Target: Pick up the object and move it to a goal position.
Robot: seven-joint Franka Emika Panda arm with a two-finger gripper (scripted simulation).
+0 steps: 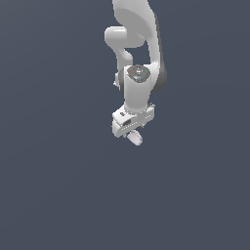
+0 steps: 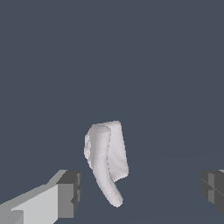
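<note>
The object (image 2: 106, 162) is a small pale whitish-lilac piece with a blocky body and a curved, tapering end. It lies on the dark floor. In the exterior view the object (image 1: 136, 138) peeks out just below the white hand. My gripper (image 2: 140, 192) is open, its jaws spread wide. One grey fingertip (image 2: 69, 194) stands close beside the object with a thin gap between them. The other fingertip (image 2: 213, 189) is far off on the opposite side. Nothing is held. In the exterior view the gripper (image 1: 133, 132) hangs straight down over the object, and the hand hides its fingers.
The white arm (image 1: 139, 53) rises behind the hand toward the exterior view's top. All around lies a plain dark grey-blue floor (image 1: 58, 185). No goal marker shows in either view.
</note>
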